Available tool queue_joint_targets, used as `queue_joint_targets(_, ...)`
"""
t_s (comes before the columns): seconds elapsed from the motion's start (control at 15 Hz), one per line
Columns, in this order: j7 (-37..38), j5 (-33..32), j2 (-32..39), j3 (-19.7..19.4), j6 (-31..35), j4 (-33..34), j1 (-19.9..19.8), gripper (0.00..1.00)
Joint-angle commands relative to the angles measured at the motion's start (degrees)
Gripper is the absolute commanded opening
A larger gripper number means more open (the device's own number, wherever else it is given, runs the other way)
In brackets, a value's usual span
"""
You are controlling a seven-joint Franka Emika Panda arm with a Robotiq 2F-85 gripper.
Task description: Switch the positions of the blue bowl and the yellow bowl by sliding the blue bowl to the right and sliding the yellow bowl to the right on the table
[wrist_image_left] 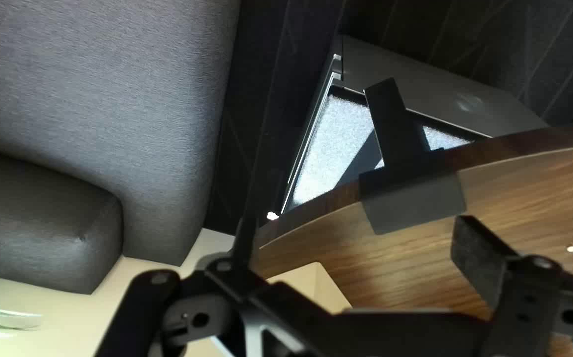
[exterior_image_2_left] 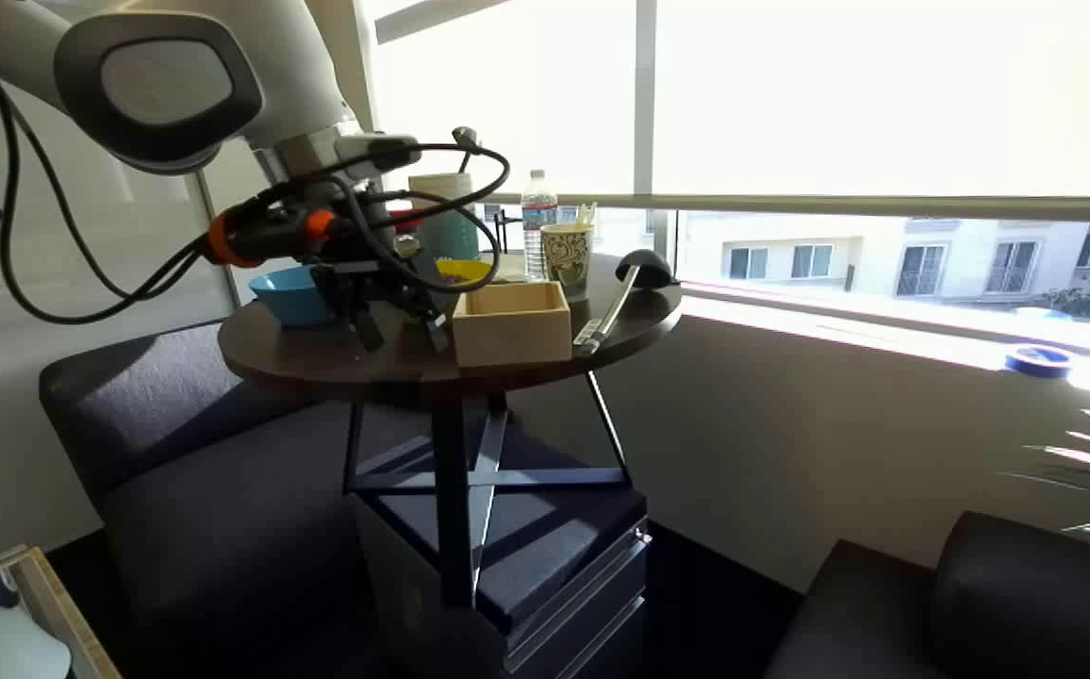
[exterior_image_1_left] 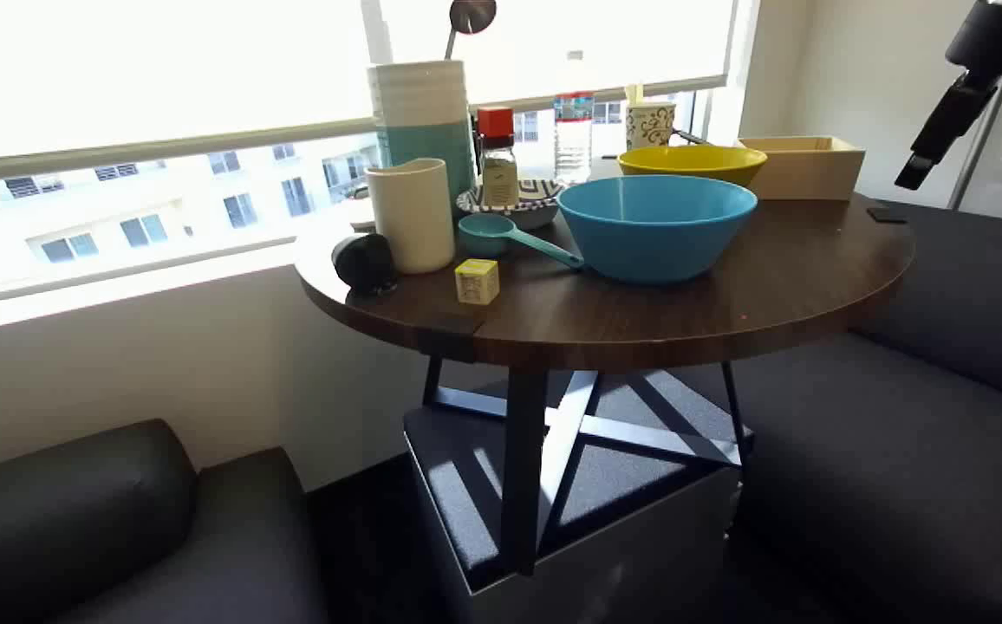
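Note:
The blue bowl (exterior_image_1_left: 657,247) stands upright on the round dark table (exterior_image_1_left: 614,325). It also shows in an exterior view (exterior_image_2_left: 287,297), partly behind the arm. The yellow bowl (exterior_image_1_left: 693,163) stands just behind the blue bowl, its lower part hidden. In an exterior view the yellow bowl (exterior_image_2_left: 462,270) is mostly hidden behind cables and the box. My gripper (exterior_image_2_left: 402,337) is open with nothing between its fingers. It hangs near the table edge, apart from both bowls, and shows at the right of an exterior view (exterior_image_1_left: 913,173). In the wrist view the gripper (wrist_image_left: 361,243) is over wood; neither bowl shows there.
A wooden box (exterior_image_2_left: 512,335) stands beside the yellow bowl, near the gripper. A paper cup (exterior_image_1_left: 649,126), a bottle (exterior_image_1_left: 573,130), a patterned bowl (exterior_image_1_left: 536,212), a teal scoop (exterior_image_1_left: 488,234), a white vase (exterior_image_1_left: 414,217) and a small yellow box (exterior_image_1_left: 477,282) share the table.

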Motion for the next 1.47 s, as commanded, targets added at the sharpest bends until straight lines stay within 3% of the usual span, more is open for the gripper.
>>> queue_joint_targets(0.0, -0.45, 0.66, 0.07, 0.79, -0.08, 0.05, -0.72, 1.0)
queue_joint_targets(0.27, 0.0, 0.58, -0.84, 1.48, -0.47, 0.06, -0.64, 1.0)
queue_joint_targets(0.6, 4.9, 0.04, -5.81, 8.48, -4.61, 1.15, 0.35, 1.0)
queue_joint_targets(0.93, 3.76, 5.14, -7.22, 10.43, -8.7, 4.35, 7.41, 1.0)
queue_joint_targets(1.13, -0.08, 11.01, -4.83, 8.55, -9.99, 8.1, 14.07, 1.0)
queue_joint_targets(1.4, -0.83, 18.5, 0.45, 7.12, -13.1, 13.16, 18.4, 1.0)
